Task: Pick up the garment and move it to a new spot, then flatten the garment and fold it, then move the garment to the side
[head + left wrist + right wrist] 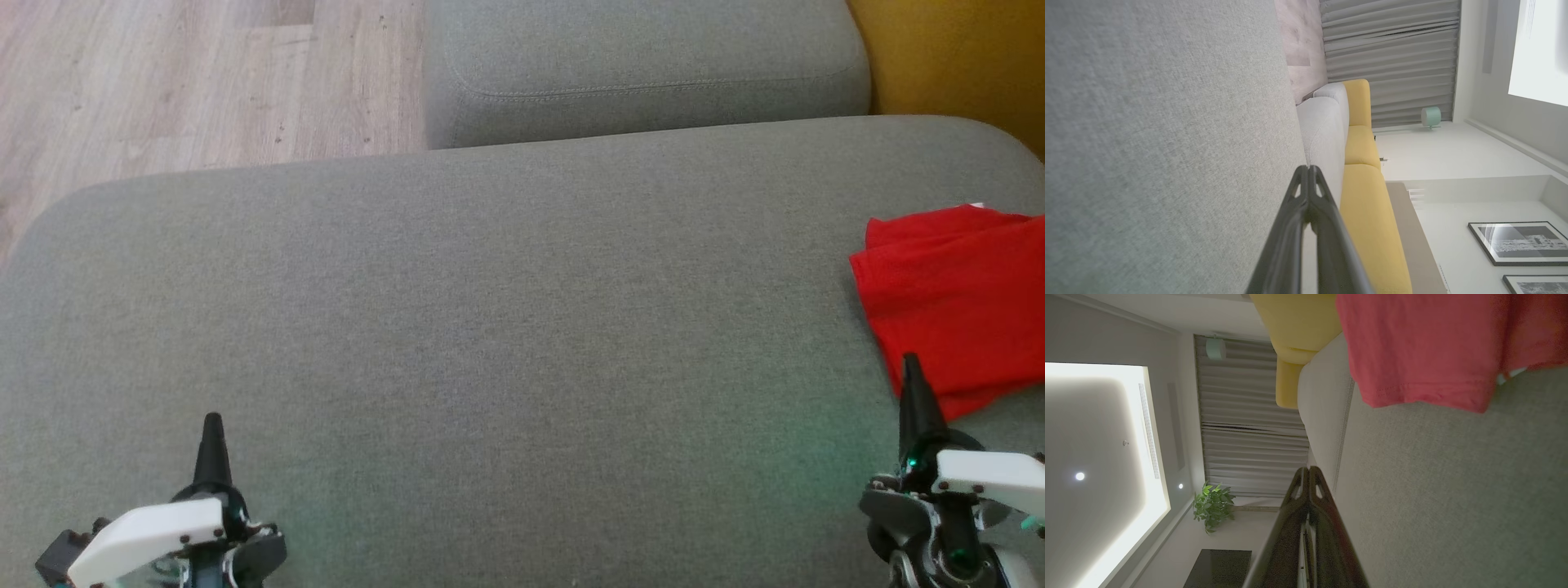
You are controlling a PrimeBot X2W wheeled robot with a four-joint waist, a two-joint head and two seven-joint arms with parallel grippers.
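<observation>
One red garment [955,302] lies folded at the right edge of the large grey cushion [490,327], partly cut off by the head view's border. The two grippers are both closed and hold nothing. The left gripper [212,425] is over the cushion's near left part. The right gripper [910,367] is near the right edge, its tip seen against the garment's near corner. The right wrist view shows that tip clear of the cloth and brings the garment's stitched hem close. It also shows one potted plant [1212,506]. The left wrist view adds a yellow sofa [1367,212] and two framed pictures [1521,243]. A second, smaller grey cushion [645,65] sits beyond the far edge.
</observation>
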